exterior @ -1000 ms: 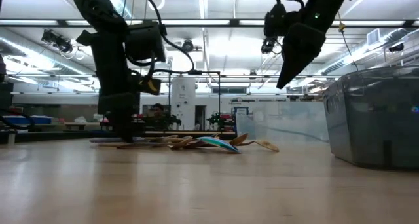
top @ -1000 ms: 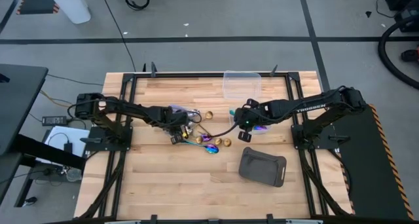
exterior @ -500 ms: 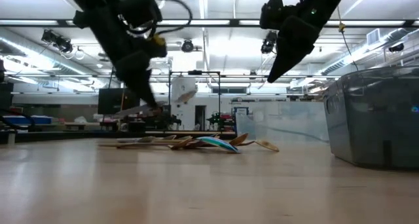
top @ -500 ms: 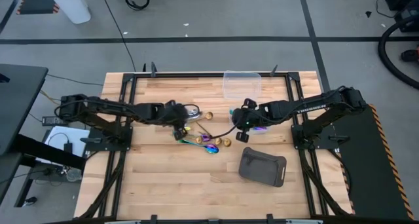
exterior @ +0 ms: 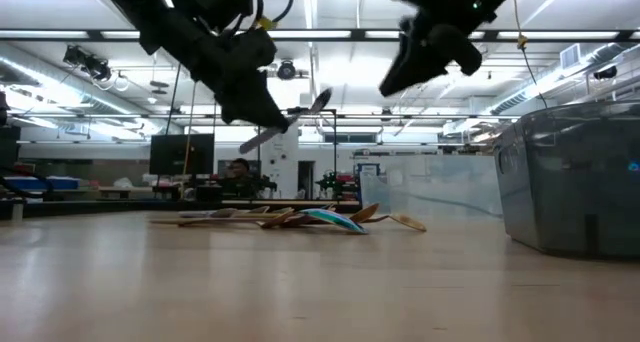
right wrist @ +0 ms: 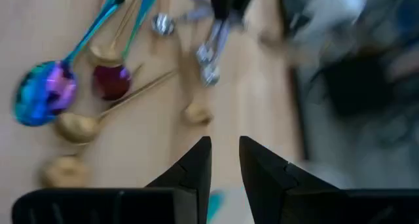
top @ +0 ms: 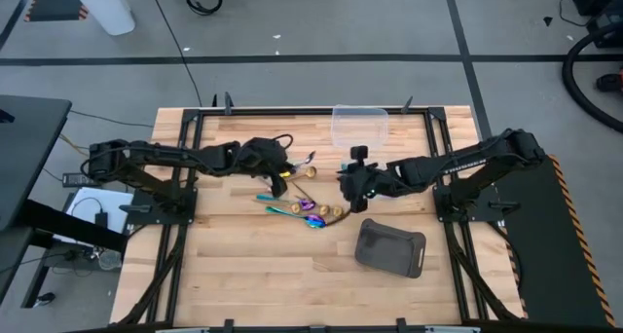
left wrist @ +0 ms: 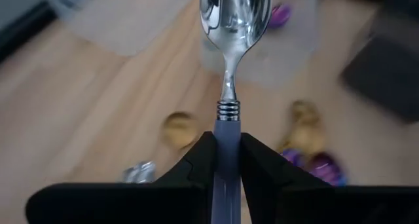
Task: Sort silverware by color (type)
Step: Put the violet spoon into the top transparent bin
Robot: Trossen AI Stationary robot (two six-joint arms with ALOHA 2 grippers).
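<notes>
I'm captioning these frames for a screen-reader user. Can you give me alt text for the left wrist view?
The left gripper is shut on the lilac handle of a silver spoon, whose shiny bowl points away from the camera. Below, blurred, lie the wooden table, gold spoons and part of a dark grey tray.

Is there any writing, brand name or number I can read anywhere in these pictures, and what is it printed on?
"TROSSEN": white letters along the right arm in the high view, small and only just legible.
The left arm shows no lettering I can make out.
The lilac-handled spoon, the clear tub and the dark grey tray carry no visible text.
Signs in the room behind the table in the low view are too small to read.
</notes>
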